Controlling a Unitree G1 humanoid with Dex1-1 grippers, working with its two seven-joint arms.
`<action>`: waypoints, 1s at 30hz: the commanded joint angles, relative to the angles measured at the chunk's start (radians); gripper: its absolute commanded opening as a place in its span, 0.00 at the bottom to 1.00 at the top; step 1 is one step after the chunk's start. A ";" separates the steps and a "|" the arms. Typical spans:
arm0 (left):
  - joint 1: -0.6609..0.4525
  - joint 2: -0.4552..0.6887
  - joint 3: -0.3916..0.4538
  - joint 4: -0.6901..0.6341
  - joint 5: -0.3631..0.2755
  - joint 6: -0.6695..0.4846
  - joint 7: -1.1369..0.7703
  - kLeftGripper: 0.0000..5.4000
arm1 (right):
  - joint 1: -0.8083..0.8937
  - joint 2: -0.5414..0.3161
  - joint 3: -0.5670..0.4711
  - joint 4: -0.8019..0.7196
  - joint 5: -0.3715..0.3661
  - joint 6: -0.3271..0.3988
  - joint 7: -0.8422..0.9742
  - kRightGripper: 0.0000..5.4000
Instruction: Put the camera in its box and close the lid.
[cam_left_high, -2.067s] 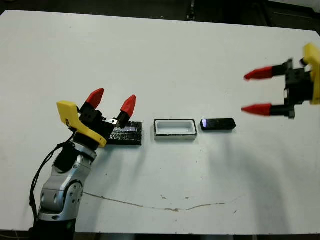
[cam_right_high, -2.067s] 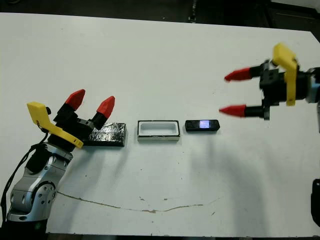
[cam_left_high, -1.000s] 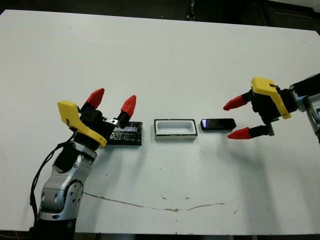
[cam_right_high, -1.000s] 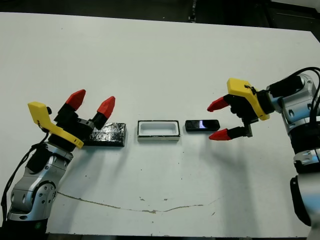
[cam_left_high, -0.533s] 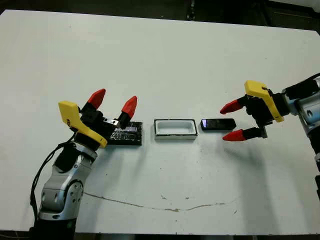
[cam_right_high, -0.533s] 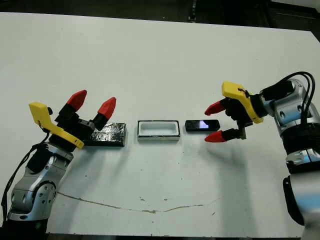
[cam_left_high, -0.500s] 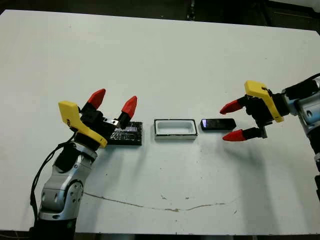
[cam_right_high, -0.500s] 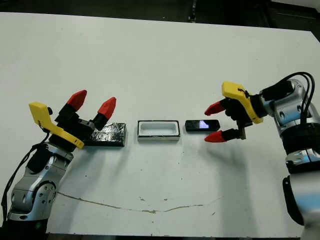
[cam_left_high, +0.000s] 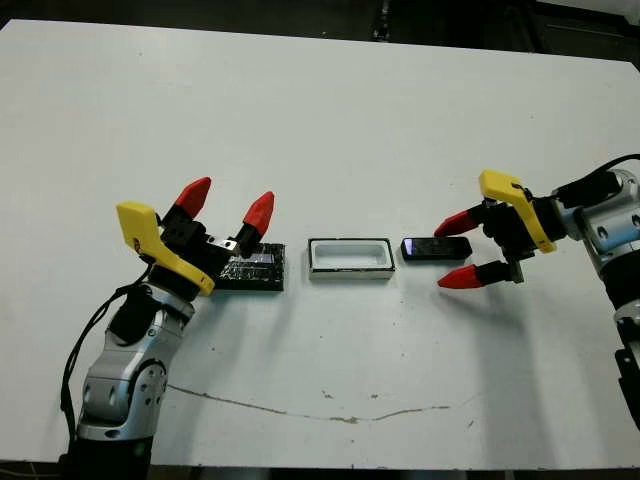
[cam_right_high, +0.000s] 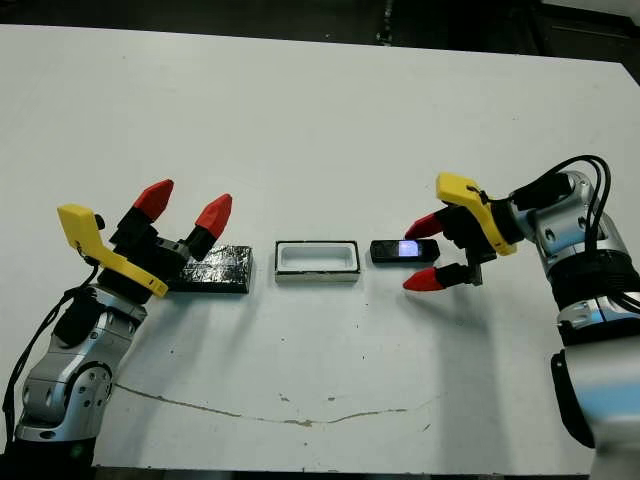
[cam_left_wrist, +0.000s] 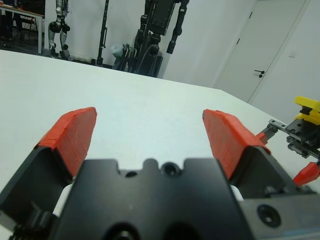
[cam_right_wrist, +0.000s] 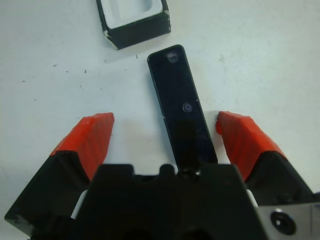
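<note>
Far left of the head view, the left gripper (cam_left_high: 228, 205) hangs above the table with its two red fingers spread wide and nothing between them. It sits right over the near end of the lid (cam_left_high: 254, 268), the glossy black slab lying flat at centre-left, and from here it looks parked there for the closing step; whether it touches the slab I cannot tell.

Moving to the middle of the frame: the box (cam_left_high: 349, 258) lies open, white inside showing, just beside the lid with a sliver of table between them. Nothing is in it yet.

Right of the box and close to it lies the camera (cam_right_high: 404, 250), a slim black bar with a bluish glint, flat on the white table (cam_left_high: 330, 120), its long axis in line with the tray.

At centre-right, the right gripper (cam_left_high: 454, 250) is at the camera's far end, fingers parted wide and empty. The wrist view makes the reason plain: the bar runs aslant up the gap, one red fingertip (cam_right_wrist: 92, 135) on each side of it, neither visibly touching. That looks like a line-up for pinching the narrow sides. My read: the grasp comes next, and a squeeze landing off-centre could twist the bar.
</note>
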 joint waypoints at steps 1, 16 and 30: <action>0.011 0.006 -0.001 0.009 0.012 -0.009 -0.005 1.00 | 0.036 -0.003 -0.003 -0.023 -0.012 0.029 -0.029 0.96; 0.012 0.002 -0.001 0.003 0.005 -0.001 0.002 1.00 | 0.114 -0.035 -0.028 -0.171 -0.017 0.033 -0.112 0.58; 0.014 0.000 0.001 -0.001 0.003 -0.002 0.005 1.00 | 0.101 -0.073 0.013 -0.259 -0.048 0.139 -0.065 0.31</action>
